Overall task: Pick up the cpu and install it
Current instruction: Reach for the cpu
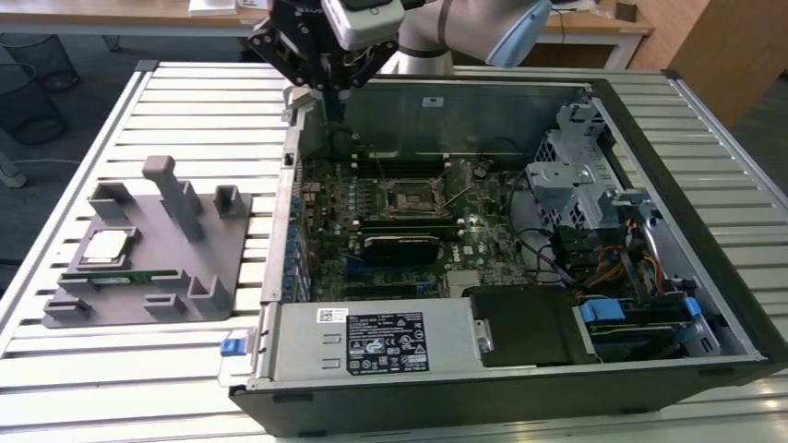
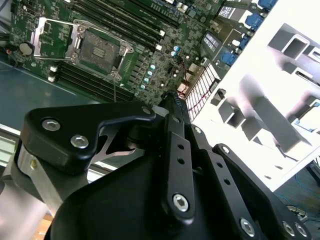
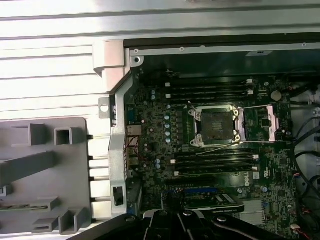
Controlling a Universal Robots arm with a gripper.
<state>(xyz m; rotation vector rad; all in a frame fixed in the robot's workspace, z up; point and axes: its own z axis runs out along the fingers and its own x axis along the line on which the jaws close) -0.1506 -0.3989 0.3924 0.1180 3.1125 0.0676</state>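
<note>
Exterior view, cpu point(image 1: 103, 246) on tray point(image 1: 117, 318), jaws near case point(image 1: 493, 397)

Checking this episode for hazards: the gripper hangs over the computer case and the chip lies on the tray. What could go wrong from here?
The chip lies on the grey tray close to the memory stick and upright blocks; a grasp could clip them. The gripper hangs near the case wall, so a low move toward the tray might strike it.
</note>
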